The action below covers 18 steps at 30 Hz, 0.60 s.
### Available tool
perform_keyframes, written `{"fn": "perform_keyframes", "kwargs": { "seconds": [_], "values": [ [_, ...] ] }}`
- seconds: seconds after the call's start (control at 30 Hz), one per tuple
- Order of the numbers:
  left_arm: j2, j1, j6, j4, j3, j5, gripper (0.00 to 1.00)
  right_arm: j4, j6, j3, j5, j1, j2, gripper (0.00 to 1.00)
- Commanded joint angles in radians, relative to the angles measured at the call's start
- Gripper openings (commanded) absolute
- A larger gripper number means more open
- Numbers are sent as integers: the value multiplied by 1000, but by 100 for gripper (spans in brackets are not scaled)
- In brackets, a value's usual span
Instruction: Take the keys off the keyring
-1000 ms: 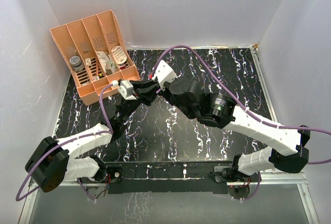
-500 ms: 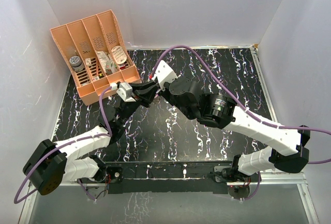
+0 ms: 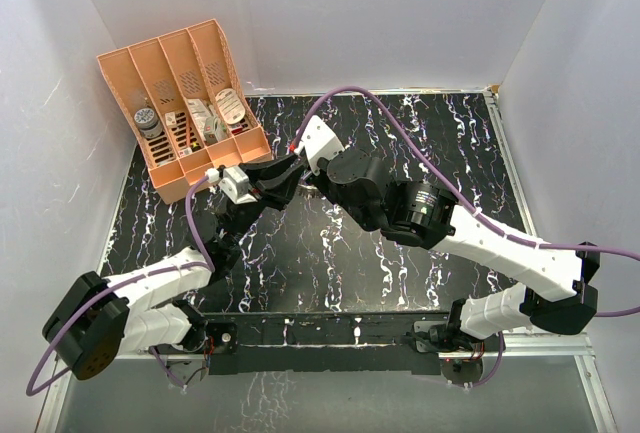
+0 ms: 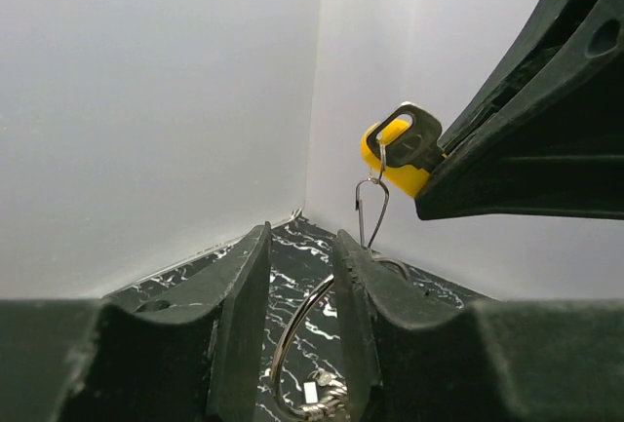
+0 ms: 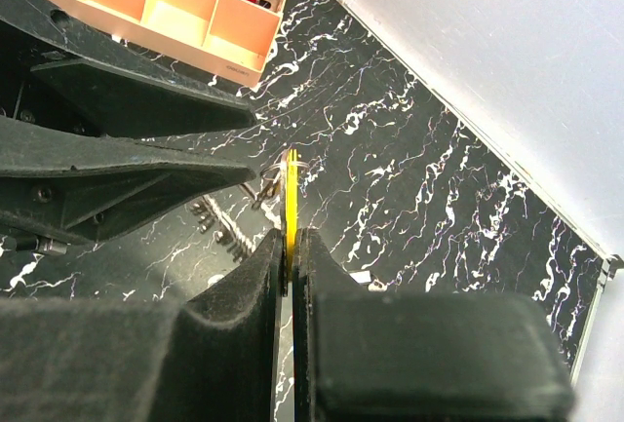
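My right gripper [image 5: 291, 237] is shut on the yellow key [image 5: 291, 193], held on edge above the table. In the left wrist view the yellow key [image 4: 388, 154] juts from the right gripper's fingers [image 4: 526, 130], with a dark key head [image 4: 421, 141] lying against it. A thin wire hook [image 4: 370, 210] hangs from the heads down to the silvery keyring [image 4: 292, 334]. My left gripper [image 4: 302, 237] is partly open at the keyring, whose wire runs slantwise between its jaws. In the top view the two grippers meet tip to tip, left [image 3: 258, 181] and right [image 3: 292, 169].
A peach divided organizer [image 3: 185, 103] with small items stands at the back left, close behind the left gripper; it also shows in the right wrist view [image 5: 175, 3]. A short metal chain [image 5: 219, 227] hangs or lies below the keyring. White walls enclose the black marbled table [image 3: 420, 133].
My left gripper has drawn back a little to the left. The right gripper has stayed in place with the yellow key.
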Motion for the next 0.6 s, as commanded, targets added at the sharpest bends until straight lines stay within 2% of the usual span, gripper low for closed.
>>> {"fn": "perform_keyframes", "kwargs": {
  "seconds": [0.0, 0.23, 0.57],
  "values": [
    [19, 5, -9, 98, 44, 58, 32, 58, 11, 22, 11, 7, -14, 0],
    [25, 5, -51, 90, 49, 143, 37, 67, 10, 17, 20, 8, -17, 0],
    [-90, 4, -30, 38, 0, 104, 40, 80, 8, 7, 19, 8, -17, 0]
  ]
}}
